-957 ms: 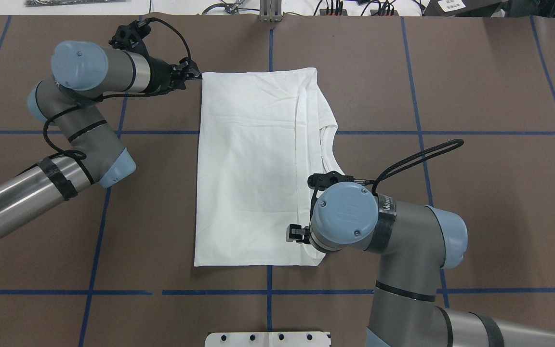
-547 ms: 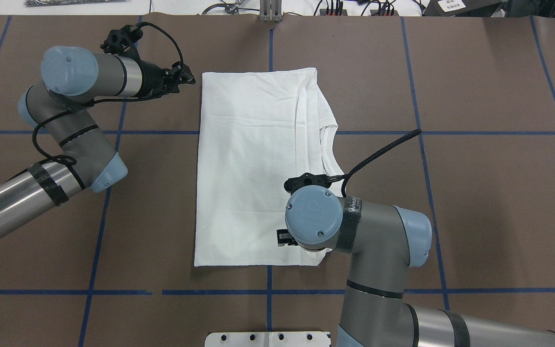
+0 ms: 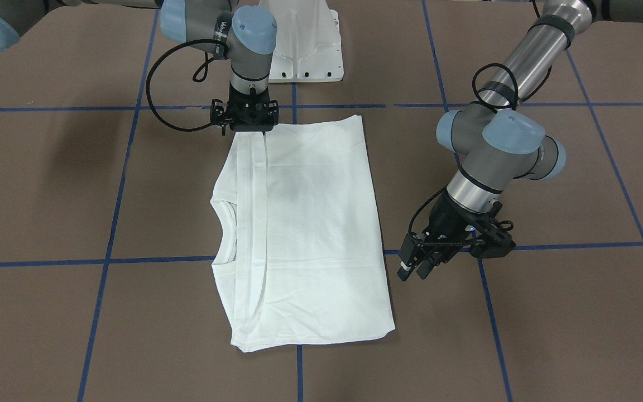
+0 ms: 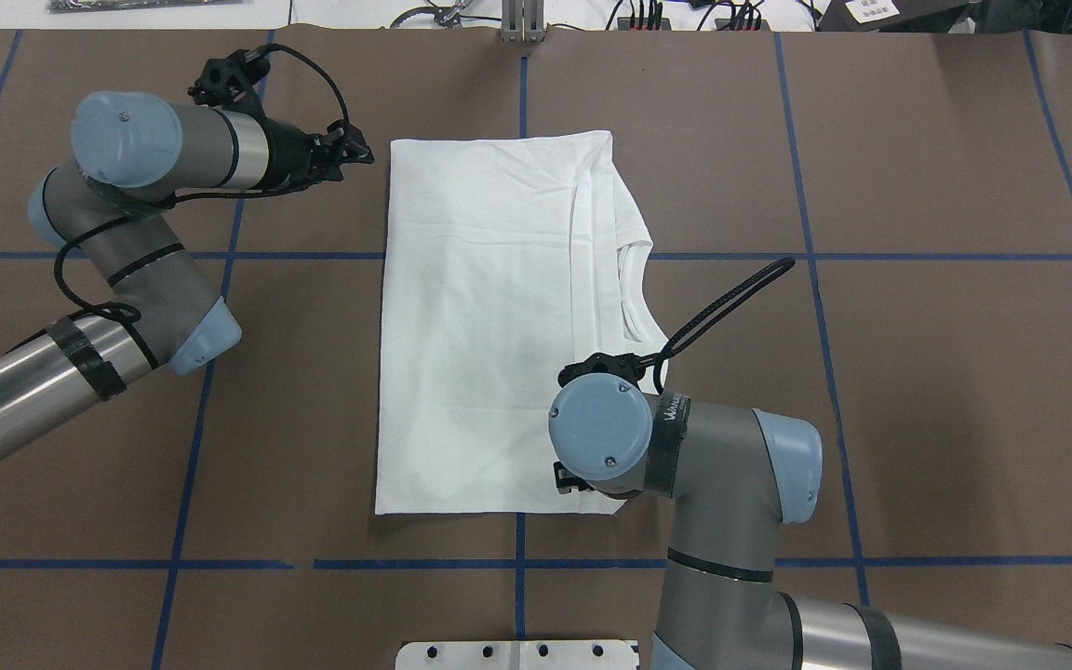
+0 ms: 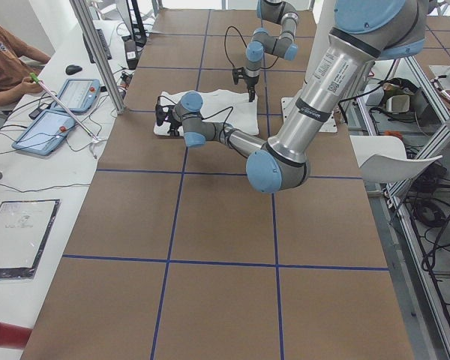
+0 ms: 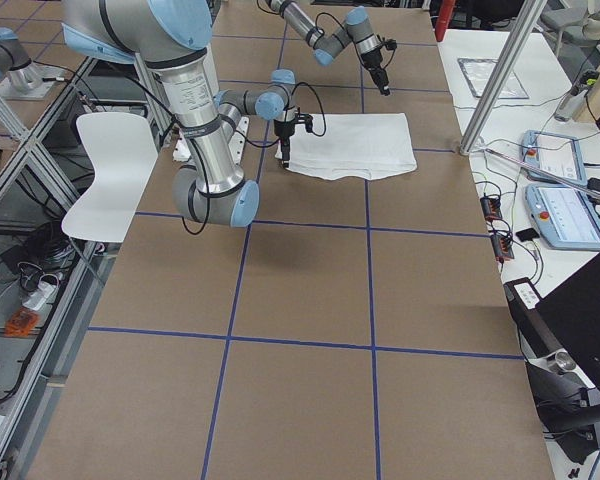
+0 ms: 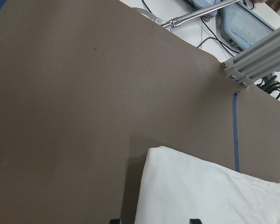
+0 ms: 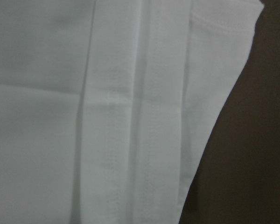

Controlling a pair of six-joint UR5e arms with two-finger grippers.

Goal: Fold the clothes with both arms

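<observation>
We see a white long-sleeved cotton T-shirt (image 4: 480, 326) lying flat on the brown paper-covered counter (image 4: 917, 372), which is marked off by blue tape lines. The shirt is folded into a tall rectangle running away from the robot, straddling the central blue line. Its ribbed round collar (image 4: 634, 288) shows at the edge on the robot's right, next to a long folded strip of cloth that runs the length of that side. No printed text shows on the upturned face.

The left arm's black two-finger hand (image 3: 415, 269) sits near the shirt's far left corner, apart from the cloth. In the left wrist view its dark fingertips (image 7: 193, 220) stand well apart at the bottom edge with nothing between them, so this hand is released and empty.

The right arm's black hand (image 3: 249, 131) points straight down at the shirt's near right corner, by the folded strip. Its wrist camera is filled with white seams and a sliver of dark counter. This hand is released, though the wrist joint hides it from above.
</observation>
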